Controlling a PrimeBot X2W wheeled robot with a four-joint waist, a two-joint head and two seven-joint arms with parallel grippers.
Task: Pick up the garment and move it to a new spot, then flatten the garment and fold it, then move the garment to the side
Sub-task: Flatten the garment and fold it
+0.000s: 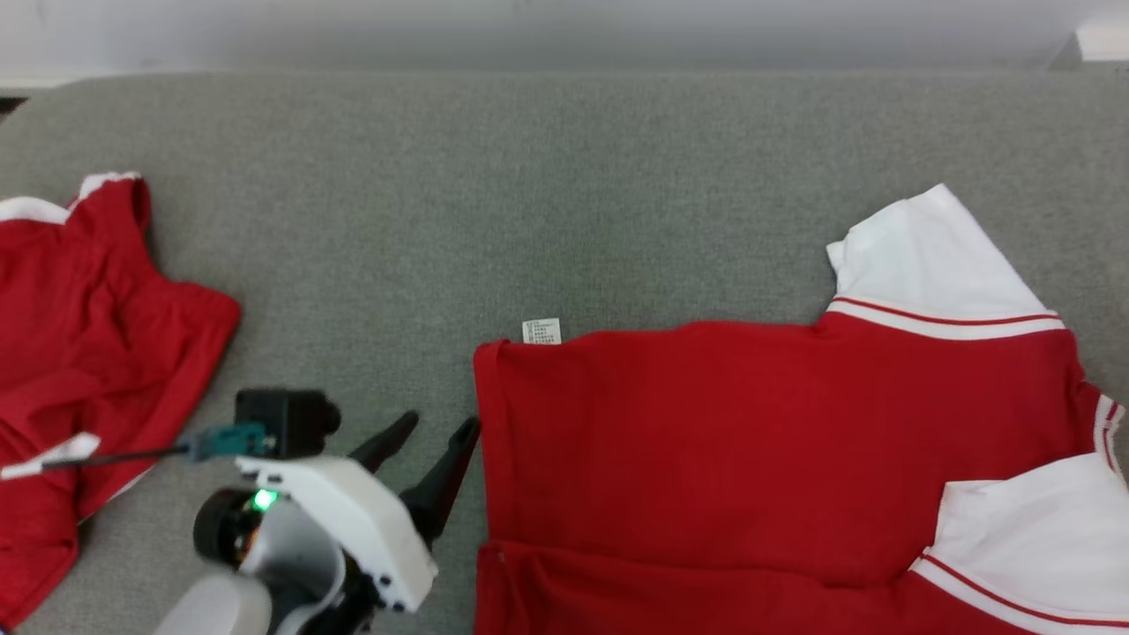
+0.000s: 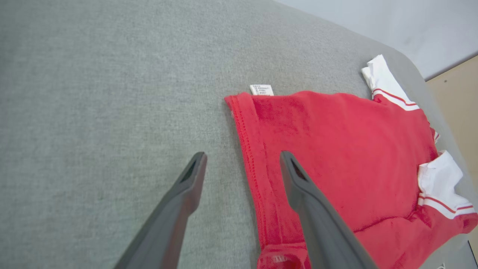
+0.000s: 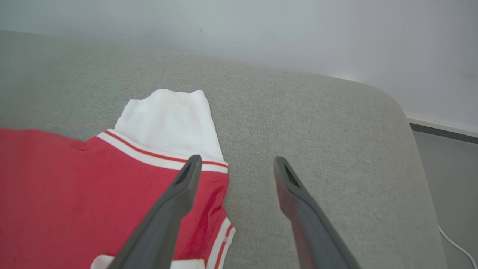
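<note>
Currently: red white-sleeved garment lies flat on grey padded surface. Left hand spread wide, empty, at garment's edge; right hand likewise, beside its sleeve.

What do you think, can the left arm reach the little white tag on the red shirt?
Probably yes. The left fingers are open beside the red shirt, and part of it lies between them and the white tag.

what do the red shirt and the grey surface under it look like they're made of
Red shirt: likely a soft knit, cotton-like fabric, matte; the left wrist view shows a fuzzy nap and stitched hem. Fibre unclear. Grey surface: matte upholstery-type cloth with a fine speckled weave, seemingly padded given its rounded edge.
</note>
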